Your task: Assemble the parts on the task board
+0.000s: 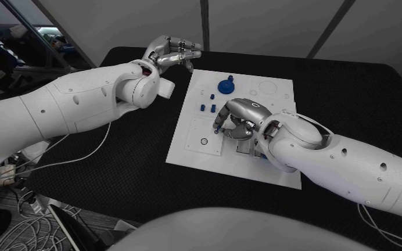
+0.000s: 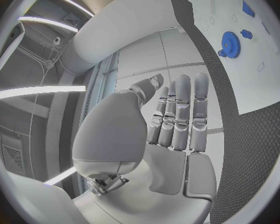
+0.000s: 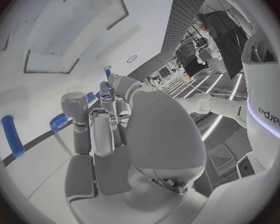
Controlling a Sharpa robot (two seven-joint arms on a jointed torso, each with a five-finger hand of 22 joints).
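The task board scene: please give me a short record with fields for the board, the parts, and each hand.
board: white task board on the black table
parts: blue gear at the far end; small blue pieces mid-board
left hand: left hand raised beyond the board's far corner, holding nothing
right hand: right hand over mid-board, fingers curled; any hold is unclear

1 white task board (image 1: 276,97) on 1 black table (image 1: 125,164), 1 blue gear (image 1: 226,85) on the board, 3 small blue pegs (image 1: 207,108) just below the gear, 2 hands over the table
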